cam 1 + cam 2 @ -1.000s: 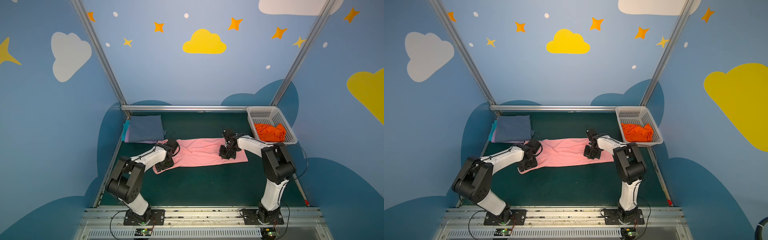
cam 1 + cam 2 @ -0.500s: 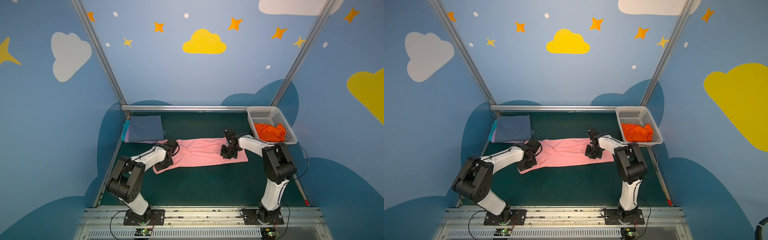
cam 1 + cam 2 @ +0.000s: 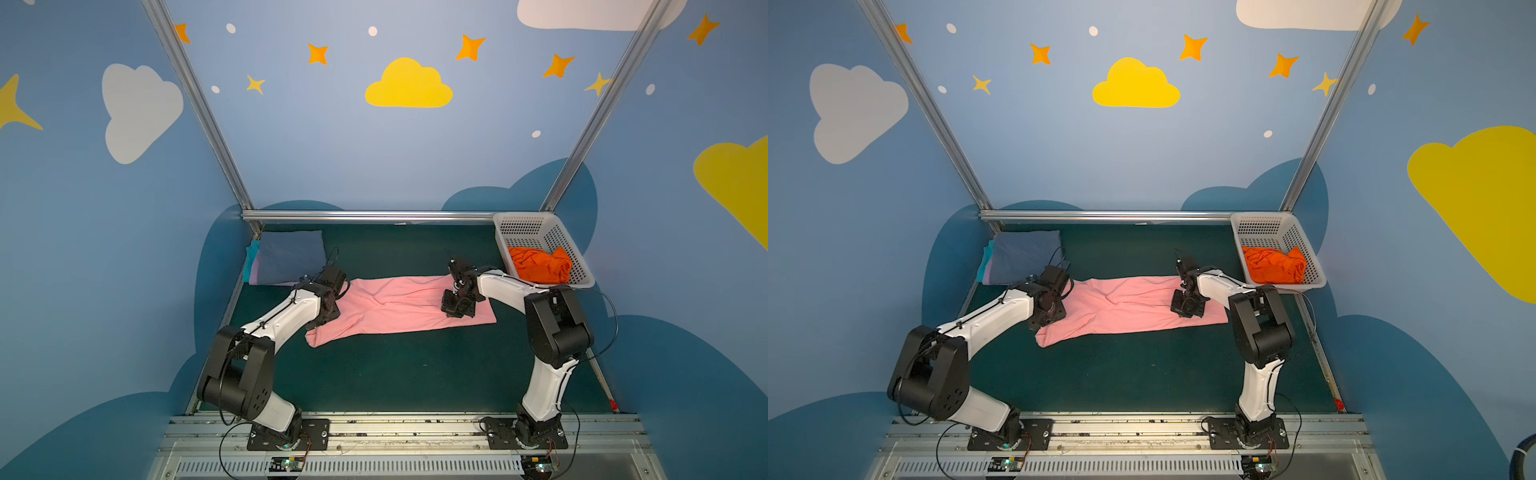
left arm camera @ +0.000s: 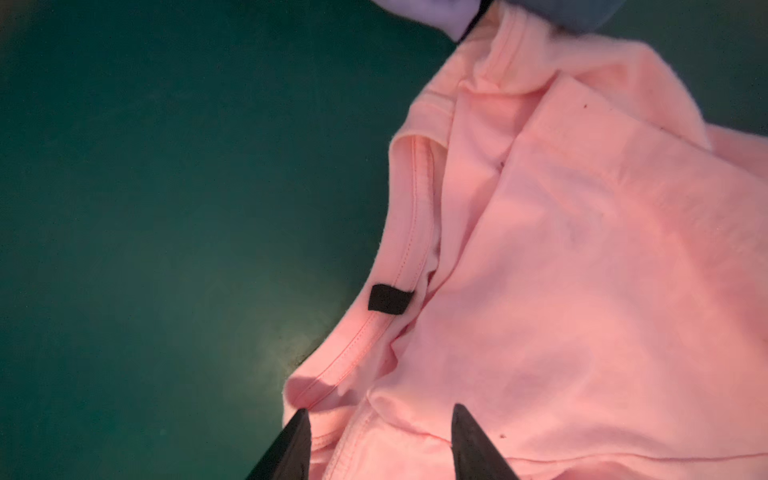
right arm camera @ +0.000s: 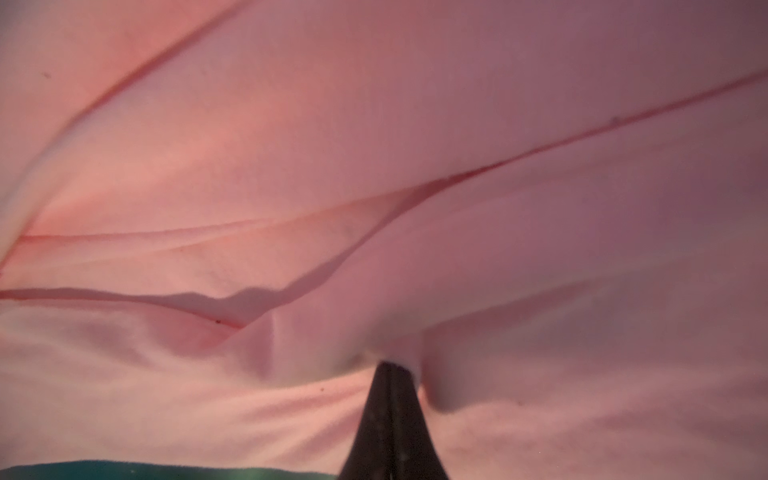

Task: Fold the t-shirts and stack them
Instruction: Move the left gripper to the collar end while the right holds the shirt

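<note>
Pink cotton is what is being worked: the pink shirt (image 3: 399,307) is laid flat mid-tabletop (image 3: 395,374), already narrowed to a long strip. Against a second ago only the left arm is seen clearly moved in both top views, back and to the left: the strip outline is matched and the right arm is barely shifted. The left hand (image 4: 378,415) is found with its jaws apart, moderately wide, over the collar end with nothing clamped; the dark label (image 4: 388,299) is left exposed just beside it. The right hand (image 5: 390,368) is shut on a small pinch of pink cloth near the hem end, and the cloth is tented at the tips. By judgement one end is gripped and the other not yet taken, so the crosswise fold is not begun. The long axis is run left-right across the tabletop, slightly skewed. The collar end is pointed left toward the folded stack (image 3: 291,257) and the hem end right toward the basket (image 3: 523,226), where the orange shirt (image 3: 538,264) is left unfolded.
</note>
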Tool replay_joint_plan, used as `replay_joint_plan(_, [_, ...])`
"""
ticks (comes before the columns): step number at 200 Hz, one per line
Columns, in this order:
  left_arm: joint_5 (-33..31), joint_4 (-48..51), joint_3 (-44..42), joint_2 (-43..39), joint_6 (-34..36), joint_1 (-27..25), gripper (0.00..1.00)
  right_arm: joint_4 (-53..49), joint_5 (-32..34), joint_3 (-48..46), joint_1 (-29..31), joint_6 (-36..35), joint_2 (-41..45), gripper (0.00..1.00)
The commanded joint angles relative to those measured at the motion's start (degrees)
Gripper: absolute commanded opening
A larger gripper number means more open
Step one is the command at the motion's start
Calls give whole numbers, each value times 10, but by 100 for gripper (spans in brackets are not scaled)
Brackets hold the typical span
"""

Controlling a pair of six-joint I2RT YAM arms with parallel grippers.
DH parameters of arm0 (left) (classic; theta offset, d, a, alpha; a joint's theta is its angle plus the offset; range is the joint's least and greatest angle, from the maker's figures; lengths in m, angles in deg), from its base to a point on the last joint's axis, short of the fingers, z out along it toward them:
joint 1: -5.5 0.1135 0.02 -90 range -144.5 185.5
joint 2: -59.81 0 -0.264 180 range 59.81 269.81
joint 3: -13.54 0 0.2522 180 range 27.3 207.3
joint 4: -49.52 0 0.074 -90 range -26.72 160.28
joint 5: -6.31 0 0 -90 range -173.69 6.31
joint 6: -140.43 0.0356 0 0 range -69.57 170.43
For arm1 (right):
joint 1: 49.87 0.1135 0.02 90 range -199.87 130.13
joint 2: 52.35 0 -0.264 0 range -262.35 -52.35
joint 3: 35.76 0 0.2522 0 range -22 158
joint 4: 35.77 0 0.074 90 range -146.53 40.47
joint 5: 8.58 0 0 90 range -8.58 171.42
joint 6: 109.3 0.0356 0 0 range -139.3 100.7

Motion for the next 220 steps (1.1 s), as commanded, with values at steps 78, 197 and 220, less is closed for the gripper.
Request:
replay_joint_plan(78, [16, -45, 31, 87, 19, 27, 4, -62, 47, -13, -18, -3, -33, 1])
replay_joint_plan(197, [1, -46, 99, 139, 28, 43, 4, -58, 39, -14, -17, -2, -43, 1])
replay_joint_plan(220, [-12, -45, 105, 164, 35, 44, 4, -59, 40, -12, -17, -2, -42, 1])
